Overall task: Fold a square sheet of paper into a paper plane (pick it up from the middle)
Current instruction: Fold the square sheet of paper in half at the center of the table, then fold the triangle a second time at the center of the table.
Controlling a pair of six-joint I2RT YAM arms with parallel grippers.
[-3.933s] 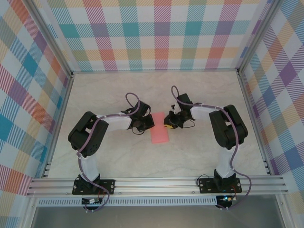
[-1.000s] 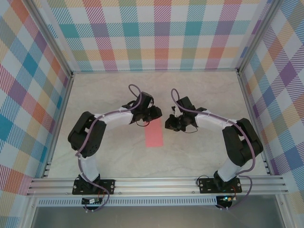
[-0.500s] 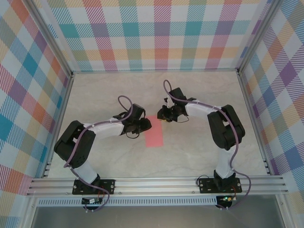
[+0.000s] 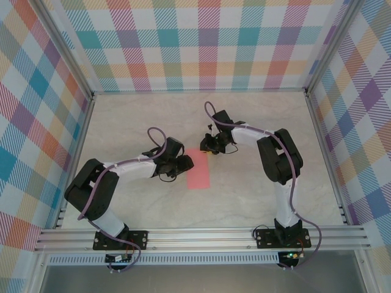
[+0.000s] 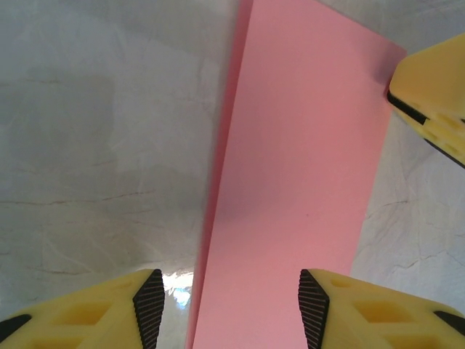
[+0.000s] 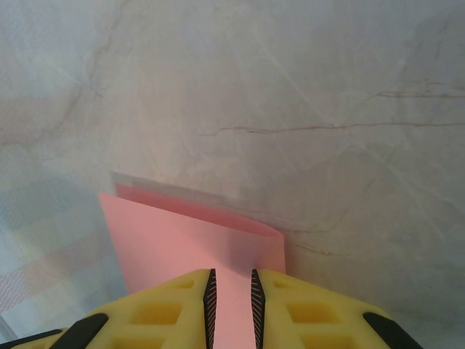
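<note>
The square sheet of paper [image 4: 198, 169] lies on the table as a narrow salmon-pink strip, folded double, and no dart shape shows. My left gripper [image 4: 186, 163] hovers low over its left long edge, open, the strip [image 5: 294, 189] running between and below its pads. My right gripper [image 4: 208, 147] sits at the strip's far right corner, its yellow finger [image 5: 430, 102] touching that corner. Its jaws stand a narrow slit apart over the paper [image 6: 182, 243], pinching nothing that I can see. The top layer lifts slightly off the lower one.
The pale marble table [image 4: 256, 189] is bounded by aluminium rails and plaid walls [image 4: 201, 43]. The right arm's elbow [image 4: 278, 155] rises to the right of the paper.
Both grippers shifted at the strip. The left one slid down and left along its left edge. The right one moved left to its far corner. The strip stayed put.
</note>
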